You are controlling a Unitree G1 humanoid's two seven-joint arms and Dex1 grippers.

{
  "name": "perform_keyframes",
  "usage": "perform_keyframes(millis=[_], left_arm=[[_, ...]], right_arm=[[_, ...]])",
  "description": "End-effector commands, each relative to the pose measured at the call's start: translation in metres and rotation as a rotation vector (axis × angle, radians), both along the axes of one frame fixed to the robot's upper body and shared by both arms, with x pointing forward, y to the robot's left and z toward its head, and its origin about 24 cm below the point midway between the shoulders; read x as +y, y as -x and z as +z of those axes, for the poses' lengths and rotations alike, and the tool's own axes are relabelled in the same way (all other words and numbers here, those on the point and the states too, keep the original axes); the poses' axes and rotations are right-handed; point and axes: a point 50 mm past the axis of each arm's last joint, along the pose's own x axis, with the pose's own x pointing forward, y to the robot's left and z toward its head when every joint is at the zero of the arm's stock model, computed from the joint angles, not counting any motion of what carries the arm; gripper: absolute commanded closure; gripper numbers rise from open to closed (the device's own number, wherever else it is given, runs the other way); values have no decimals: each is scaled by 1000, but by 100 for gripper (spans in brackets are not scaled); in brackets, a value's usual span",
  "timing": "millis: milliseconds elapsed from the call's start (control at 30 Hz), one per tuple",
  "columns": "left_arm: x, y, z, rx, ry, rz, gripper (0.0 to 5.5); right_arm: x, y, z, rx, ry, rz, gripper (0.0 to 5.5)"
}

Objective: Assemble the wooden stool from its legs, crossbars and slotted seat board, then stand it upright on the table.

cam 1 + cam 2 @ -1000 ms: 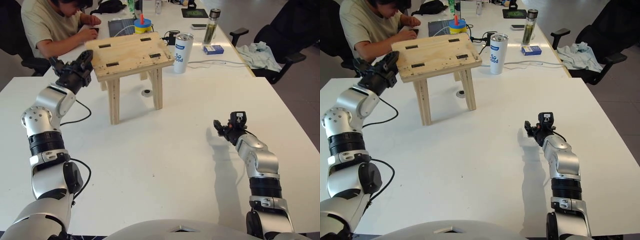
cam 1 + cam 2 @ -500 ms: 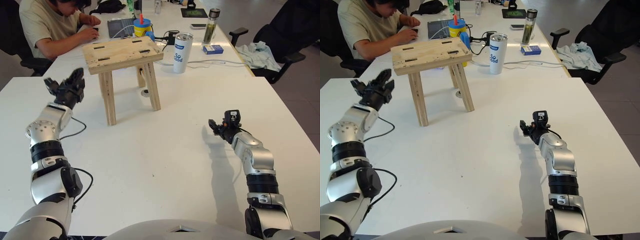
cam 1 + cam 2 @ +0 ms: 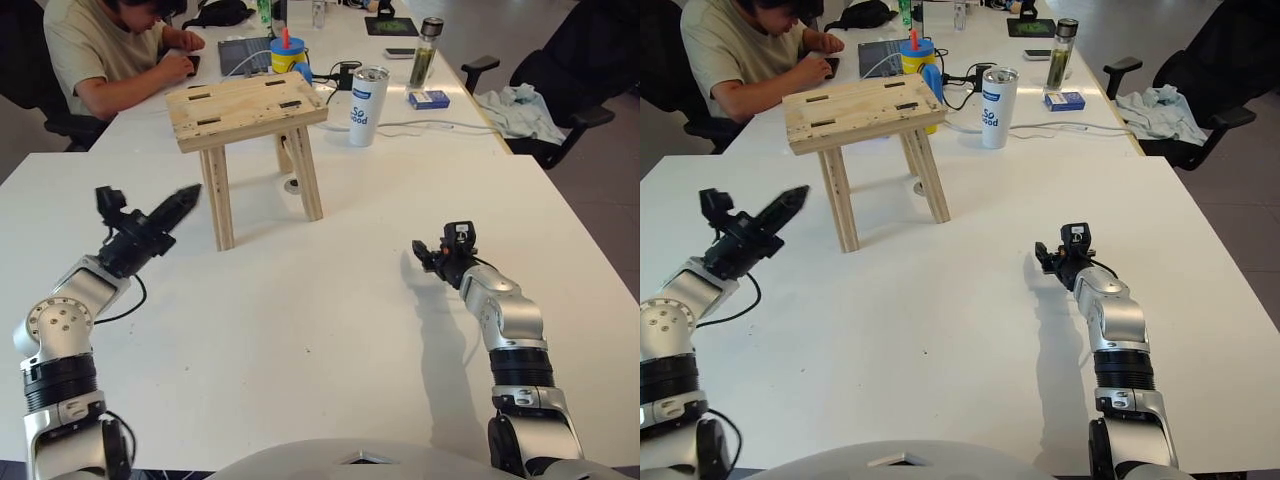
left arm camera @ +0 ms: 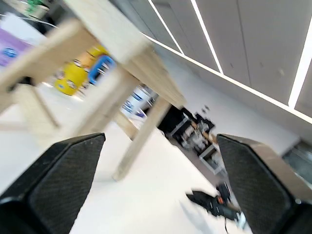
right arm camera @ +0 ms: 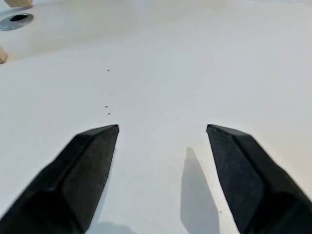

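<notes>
The wooden stool point(image 3: 245, 108) is assembled in pale, unfinished timber: a rectangular seat board with four dark slots in its top, and splayed legs. It stands upright on the white worktop point(image 3: 330, 300) with the seat about level and the visible feet resting on the surface. It stands beyond and to the right of the left gripper point(image 3: 186, 197), whose tip is near the closest front leg but apart from it. It is well apart from the right gripper point(image 3: 425, 257), beyond it and to its left.
</notes>
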Motion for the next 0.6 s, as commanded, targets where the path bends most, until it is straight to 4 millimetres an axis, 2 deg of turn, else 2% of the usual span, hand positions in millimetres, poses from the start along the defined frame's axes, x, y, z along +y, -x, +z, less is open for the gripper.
perform_keyframes(millis=[33, 100, 167, 300, 367, 433, 533, 600], left_arm=[[-21, -24, -30, -27, -411, -149, 128], [-14, -49, -44, -41, -573, -124, 128], [0, -68, -48, -51, -725, -73, 128], [28, -103, -35, -127, -1108, 198, 128], [45, -110, -25, -166, -1327, 357, 128], [59, -113, -16, -182, -1423, 489, 128], [74, -112, -9, -166, -1512, 613, 128], [74, -112, -11, -146, -1465, 612, 128]], right_arm=[[6, -5, 1, -3, 12, 40, 212], [13, -10, 4, -11, 12, 69, 212], [18, -14, 6, -18, 12, 95, 212], [22, -16, 6, -20, 29, 126, 212], [27, -19, 6, -21, 36, 153, 212], [33, -20, 8, -27, 37, 171, 212], [40, -22, 8, -29, 40, 195, 212], [42, -21, 8, -29, 44, 209, 212]])
